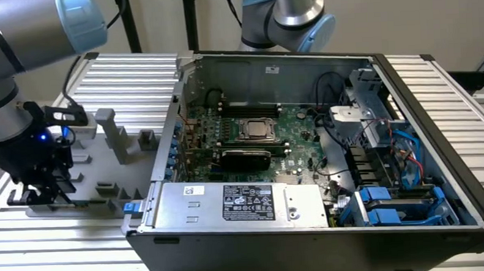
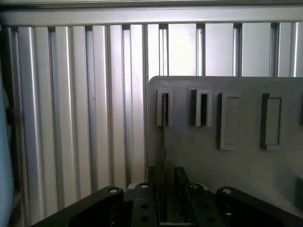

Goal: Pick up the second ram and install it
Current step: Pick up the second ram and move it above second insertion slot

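The second ram (image 2: pixel 164 137) stands on edge in a slot of the grey fixture plate (image 2: pixel 236 179), seen edge-on as a thin dark strip. My gripper (image 2: pixel 169 173) is down over it, one finger on each side. The ram lies close against one finger (image 2: pixel 155 189), and a narrow gap shows before the other finger (image 2: pixel 181 189), so the gripper is open. In the exterior view my gripper (image 1: pixel 42 194) hangs low over the front of the fixture (image 1: pixel 105 178), at the exterior view's left, outside the computer case. The ram (image 1: pixel 86 203) shows there as a thin dark line.
The open computer case (image 1: pixel 311 230) sits to the exterior view's right of the fixture, with the motherboard (image 1: pixel 295 139), CPU socket (image 1: pixel 256 130) and long black slots (image 1: pixel 249 104) inside. A silver power supply (image 1: pixel 237 203) lies along the front. Ribbed aluminium tabletop (image 2: pixel 71 118) surrounds the fixture.
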`<state>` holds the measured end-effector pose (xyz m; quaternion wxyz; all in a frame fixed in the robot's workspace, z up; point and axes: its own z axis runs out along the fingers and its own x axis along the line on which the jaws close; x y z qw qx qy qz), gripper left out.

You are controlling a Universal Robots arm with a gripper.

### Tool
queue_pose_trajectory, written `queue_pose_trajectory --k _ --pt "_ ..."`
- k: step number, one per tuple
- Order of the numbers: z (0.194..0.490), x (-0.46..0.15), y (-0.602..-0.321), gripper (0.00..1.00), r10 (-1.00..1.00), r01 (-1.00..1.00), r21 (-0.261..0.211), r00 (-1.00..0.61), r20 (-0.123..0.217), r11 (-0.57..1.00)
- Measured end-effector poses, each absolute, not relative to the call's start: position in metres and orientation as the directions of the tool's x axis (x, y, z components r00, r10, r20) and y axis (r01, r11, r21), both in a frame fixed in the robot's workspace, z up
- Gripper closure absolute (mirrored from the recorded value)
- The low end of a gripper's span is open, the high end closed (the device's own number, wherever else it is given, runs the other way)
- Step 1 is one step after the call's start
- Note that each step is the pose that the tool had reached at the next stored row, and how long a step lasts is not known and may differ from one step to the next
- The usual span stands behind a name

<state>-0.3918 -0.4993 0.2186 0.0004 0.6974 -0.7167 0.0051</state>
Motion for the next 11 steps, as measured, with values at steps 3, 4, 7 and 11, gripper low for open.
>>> queue_pose_trajectory --k 3,4,7,11 --pt "0.215 -0.391 -0.501 0.70 -1.000 -1.000 -0.006 -0.027 0.007 0.027" --pt "0.213 -0.390 -0.501 0.70 -1.000 -1.000 -0.005 -0.027 0.007 0.027" --pt "0.209 -0.390 -0.501 0.70 -1.000 -1.000 -0.004 -0.027 0.005 0.027" --pt "0.204 -0.389 -0.501 0.70 -1.000 -1.000 -0.004 -0.027 0.001 0.027"
